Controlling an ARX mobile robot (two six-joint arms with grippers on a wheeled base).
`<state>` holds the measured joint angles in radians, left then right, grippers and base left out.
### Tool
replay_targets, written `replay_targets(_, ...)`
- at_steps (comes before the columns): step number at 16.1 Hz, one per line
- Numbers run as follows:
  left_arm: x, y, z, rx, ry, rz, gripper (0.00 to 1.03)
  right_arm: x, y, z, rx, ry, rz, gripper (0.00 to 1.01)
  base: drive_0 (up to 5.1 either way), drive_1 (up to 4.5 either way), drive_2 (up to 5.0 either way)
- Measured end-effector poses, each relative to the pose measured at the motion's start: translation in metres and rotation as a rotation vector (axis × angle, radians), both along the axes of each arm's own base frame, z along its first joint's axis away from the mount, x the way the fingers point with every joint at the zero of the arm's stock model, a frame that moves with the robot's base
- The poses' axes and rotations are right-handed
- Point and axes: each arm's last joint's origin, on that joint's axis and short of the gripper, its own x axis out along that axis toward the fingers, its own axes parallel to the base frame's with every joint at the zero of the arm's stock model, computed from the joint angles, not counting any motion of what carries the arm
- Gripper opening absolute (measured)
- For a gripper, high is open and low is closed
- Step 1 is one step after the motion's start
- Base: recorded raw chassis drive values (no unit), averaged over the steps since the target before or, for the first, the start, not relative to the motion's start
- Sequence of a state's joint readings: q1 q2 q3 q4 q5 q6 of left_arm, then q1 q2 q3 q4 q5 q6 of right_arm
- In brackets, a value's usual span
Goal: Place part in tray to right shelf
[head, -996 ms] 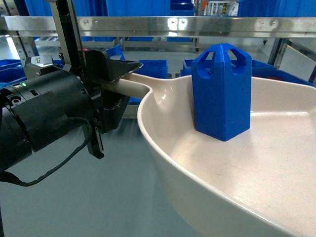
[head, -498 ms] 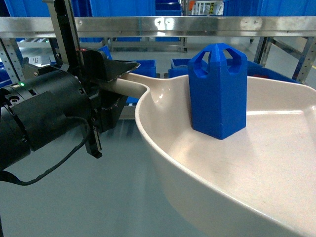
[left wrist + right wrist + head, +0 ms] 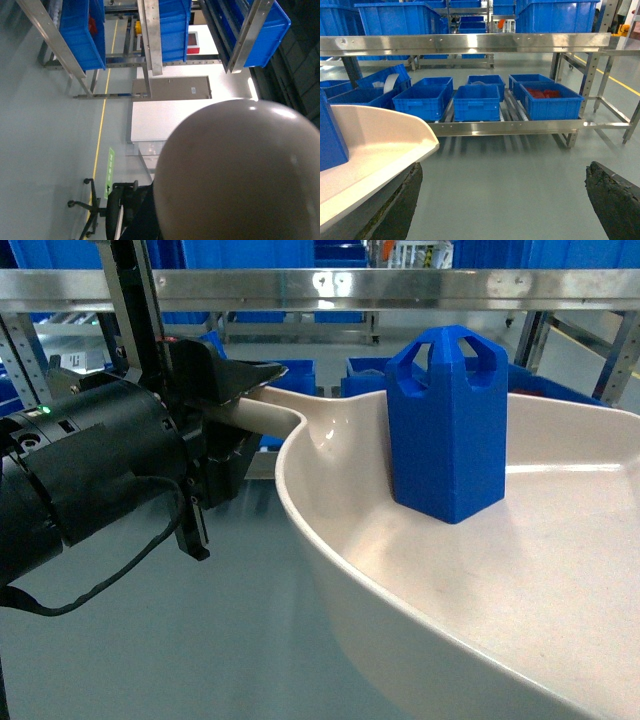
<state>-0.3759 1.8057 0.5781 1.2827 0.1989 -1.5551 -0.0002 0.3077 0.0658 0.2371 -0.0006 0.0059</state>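
The tray (image 3: 520, 570) runs out of the head view at the right and bottom edges, so its front lip is not visible. The left gripper (image 3: 232, 410) covers the end of the handle (image 3: 268, 412). In the left wrist view the tray's underside hides everything behind it. In the right wrist view the part (image 3: 330, 135) is cut by the left edge, and only two dark fingertips (image 3: 615, 200) show.
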Motion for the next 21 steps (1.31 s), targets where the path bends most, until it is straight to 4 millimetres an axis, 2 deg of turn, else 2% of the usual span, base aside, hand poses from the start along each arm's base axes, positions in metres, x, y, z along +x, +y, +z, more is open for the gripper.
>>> replay_targets(21,-0.0001,0.0000,-0.0004,0.002,0.003,0.000,0.14,0.0000,0.0000,-0.0001,-0.003,0.001,0.000,0.98,0.0,0.00,0.0)
